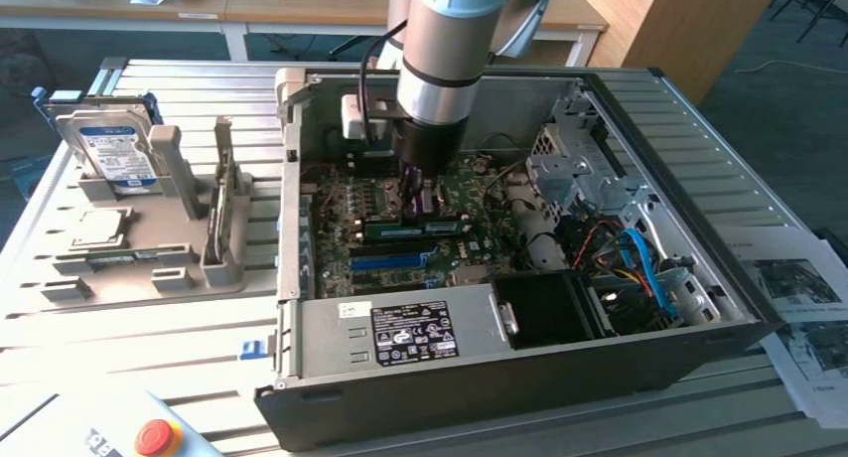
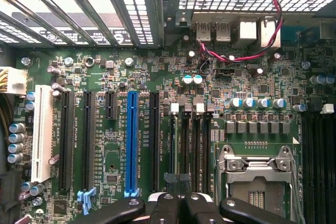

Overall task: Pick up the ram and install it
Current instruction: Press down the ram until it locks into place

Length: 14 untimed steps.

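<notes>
**Near.** The open computer case [image 1: 530, 387] lies on its side on the slatted bench [image 1: 133, 358], so the motherboard [image 1: 464, 194] faces up for a vertical approach. The power supply [image 1: 397, 333] fills the near corner of the case.

**Middle.** The ram [image 1: 417, 227] sits level and edge-down over the board, just beyond the blue expansion slot [image 1: 391, 261] and directly under the gripper [image 1: 421, 207]. This orientation suits a straight downward seating. In the wrist view the gripper [image 2: 177, 203] is lined up with the bank of black memory slots [image 2: 190, 150], beside the empty processor socket [image 2: 257, 177]. The fingers are pressed together at the stick's upper edge. I cannot tell whether they are pinching that edge or bearing down on it. Nor can I tell whether the stick is fully seated.

**Far.** Well apart, on the exterior view's left, a grey parts holder [image 1: 146, 268] carries a hard drive [image 1: 117, 154] upright and a silver processor chip [image 1: 99, 228] lying flat.
</notes>
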Tool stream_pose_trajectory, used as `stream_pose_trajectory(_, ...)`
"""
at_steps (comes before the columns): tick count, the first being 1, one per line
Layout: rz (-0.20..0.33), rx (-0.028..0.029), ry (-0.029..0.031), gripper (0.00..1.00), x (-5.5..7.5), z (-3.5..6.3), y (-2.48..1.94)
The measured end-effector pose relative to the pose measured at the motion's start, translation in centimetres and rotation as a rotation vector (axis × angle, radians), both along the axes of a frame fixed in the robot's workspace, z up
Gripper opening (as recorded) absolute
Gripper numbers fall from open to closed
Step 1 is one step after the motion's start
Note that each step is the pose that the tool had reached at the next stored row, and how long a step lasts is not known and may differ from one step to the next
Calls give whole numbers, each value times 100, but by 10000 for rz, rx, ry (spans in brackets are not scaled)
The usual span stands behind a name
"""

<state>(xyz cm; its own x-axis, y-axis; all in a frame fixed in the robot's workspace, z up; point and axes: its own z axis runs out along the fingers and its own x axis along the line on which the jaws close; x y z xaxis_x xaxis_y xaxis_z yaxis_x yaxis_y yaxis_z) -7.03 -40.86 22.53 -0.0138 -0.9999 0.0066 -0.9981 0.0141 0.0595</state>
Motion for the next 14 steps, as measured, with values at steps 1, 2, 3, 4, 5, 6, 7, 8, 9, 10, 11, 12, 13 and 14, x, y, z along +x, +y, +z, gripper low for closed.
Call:
stream_pose_trajectory(1,0,0,-1,10,0,-3,0)
stream_pose_trajectory(2,0,-3,0,10,0,-4,0)
stream_pose_trajectory(3,0,-3,0,10,0,-4,0)
stream_pose_trajectory(4,0,-4,0,10,0,-4,0)
stream_pose_trajectory(5,0,-3,0,10,0,-4,0)
stream_pose_trajectory(6,0,-3,-1,10,0,-5,0)
stream_pose_trajectory(7,0,-2,-1,10,0,-5,0)
stream_pose_trajectory(8,0,-3,-1,10,0,-5,0)
stream_pose_trajectory(9,-1,-1,-1,10,0,-7,-1)
stream_pose_trajectory(10,-2,0,-1,10,-1,-9,-2)
stream_pose_trajectory(11,-2,-1,-1,10,0,-9,-2)
stream_pose_trajectory(12,0,-1,0,10,0,-9,-3)
stream_pose_trajectory(13,0,-3,0,10,0,-8,-3)
stream_pose_trajectory(14,0,-3,0,10,0,-8,-3)
